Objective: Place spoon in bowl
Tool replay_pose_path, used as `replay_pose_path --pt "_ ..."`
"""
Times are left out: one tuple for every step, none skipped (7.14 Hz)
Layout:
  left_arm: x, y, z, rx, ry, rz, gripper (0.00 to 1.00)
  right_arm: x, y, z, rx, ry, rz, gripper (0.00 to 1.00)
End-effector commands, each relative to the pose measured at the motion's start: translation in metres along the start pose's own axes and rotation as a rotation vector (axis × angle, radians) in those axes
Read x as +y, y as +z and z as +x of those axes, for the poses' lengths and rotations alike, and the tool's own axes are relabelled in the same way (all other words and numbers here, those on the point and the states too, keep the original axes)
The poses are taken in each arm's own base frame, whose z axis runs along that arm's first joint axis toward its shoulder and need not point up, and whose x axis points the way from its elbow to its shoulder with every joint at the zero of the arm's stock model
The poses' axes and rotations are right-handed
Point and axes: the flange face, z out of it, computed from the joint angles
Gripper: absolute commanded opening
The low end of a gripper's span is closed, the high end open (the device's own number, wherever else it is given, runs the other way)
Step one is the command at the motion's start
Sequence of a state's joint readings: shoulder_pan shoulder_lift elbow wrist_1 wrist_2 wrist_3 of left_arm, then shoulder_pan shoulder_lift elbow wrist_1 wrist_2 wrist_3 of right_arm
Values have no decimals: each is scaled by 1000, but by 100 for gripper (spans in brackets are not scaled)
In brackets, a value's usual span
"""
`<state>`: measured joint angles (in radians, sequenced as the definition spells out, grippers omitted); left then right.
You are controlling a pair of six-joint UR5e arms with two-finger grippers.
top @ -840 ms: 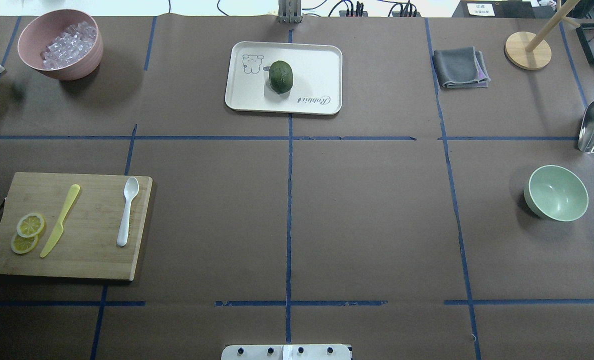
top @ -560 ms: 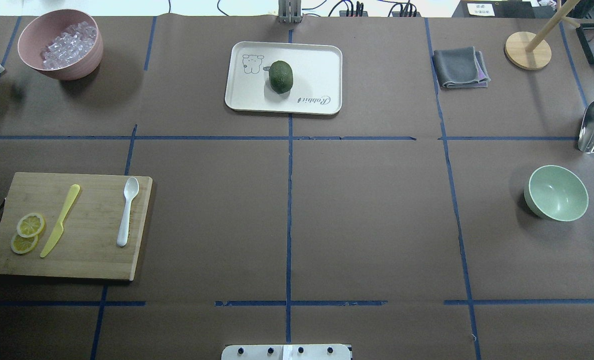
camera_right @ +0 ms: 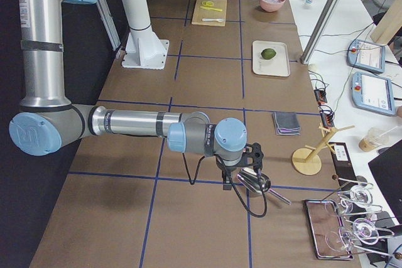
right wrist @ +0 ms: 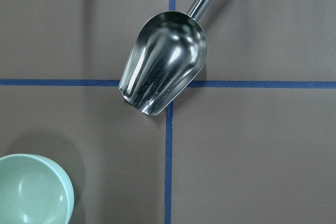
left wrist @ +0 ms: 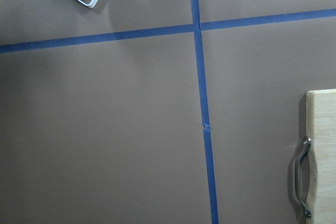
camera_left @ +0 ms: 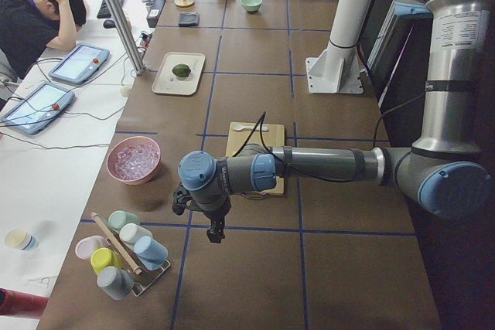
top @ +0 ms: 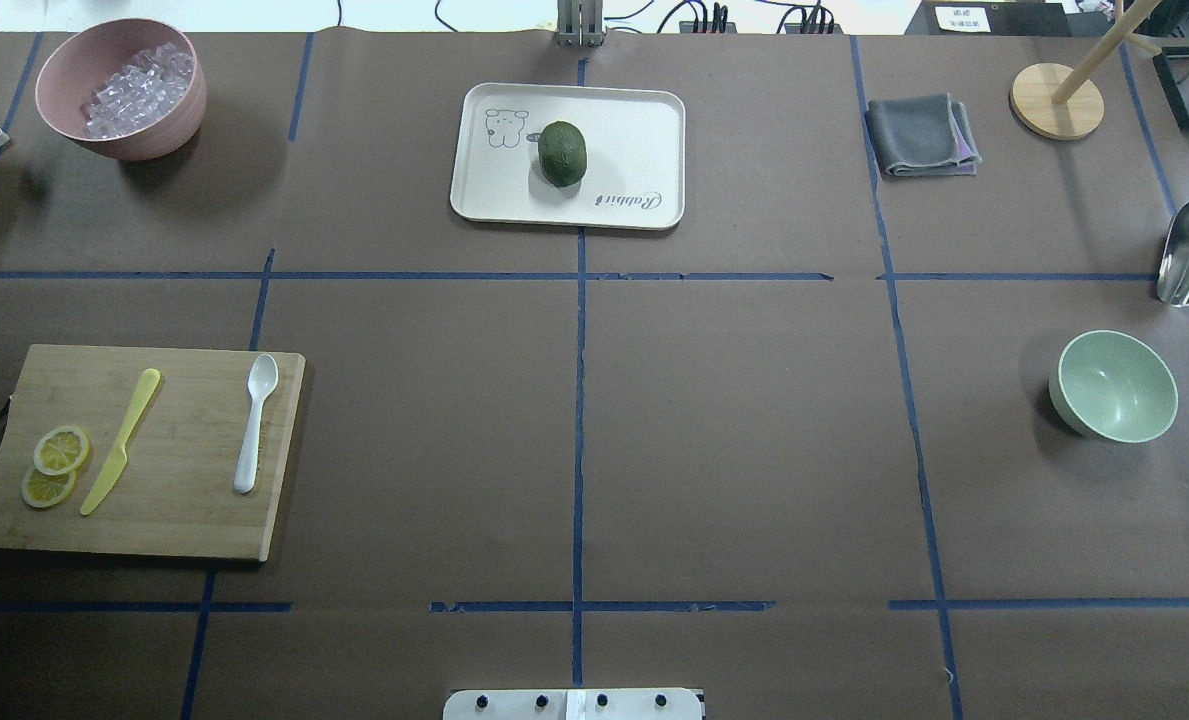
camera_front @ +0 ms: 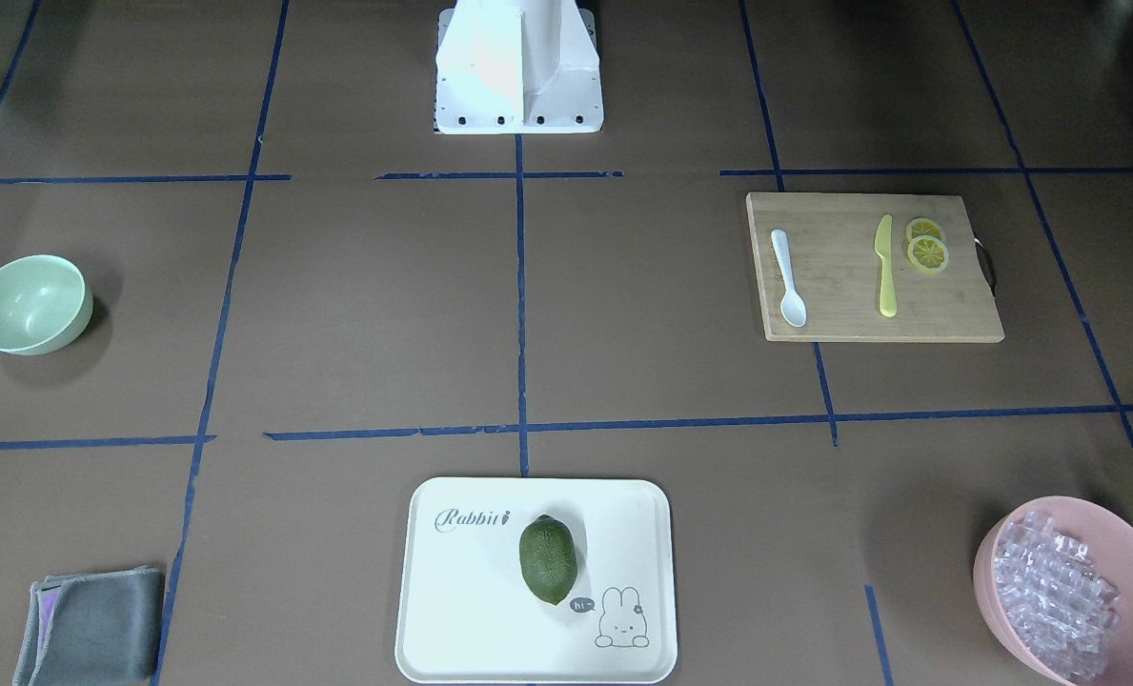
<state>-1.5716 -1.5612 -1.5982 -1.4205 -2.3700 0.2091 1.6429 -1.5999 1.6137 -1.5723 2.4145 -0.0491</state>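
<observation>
The white spoon lies on the wooden cutting board at the table's left, scoop pointing away from the robot; it also shows in the front view. The mint-green bowl stands empty at the far right and shows in the right wrist view. The left gripper hangs over the table beyond the board's handle end. The right gripper hangs above a metal scoop near the bowl. Both show only in the side views, and they are open.
A yellow-green knife and lemon slices share the board. A pink bowl of ice-like pieces, a white tray with a green fruit, a grey cloth, a wooden stand and a cup rack stand around.
</observation>
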Motion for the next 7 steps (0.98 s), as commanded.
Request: replay_pose_path --pt "0 0 0 0 0 0 100 0 0 0 -2 1 -1 100" --pt "-2 -2 2 -1 4 3 100 -2 -1 -2 -3 -2 3 100" --pt "-3 -2 2 -1 5 4 100 -5 1 -2 24 -3 -8 100" --pt "-3 -3 2 -1 4 5 100 -10 -2 -10 29 -22 1 100" --pt "-2 -3 2 -1 4 5 100 -18 -1 -39 36 -87 1 100" --pt "-2 -3 2 -1 4 5 100 -19 15 -60 43 -136 -27 100" --pt "-3 -3 3 -1 9 6 100 -3 15 -67 27 -123 -27 100"
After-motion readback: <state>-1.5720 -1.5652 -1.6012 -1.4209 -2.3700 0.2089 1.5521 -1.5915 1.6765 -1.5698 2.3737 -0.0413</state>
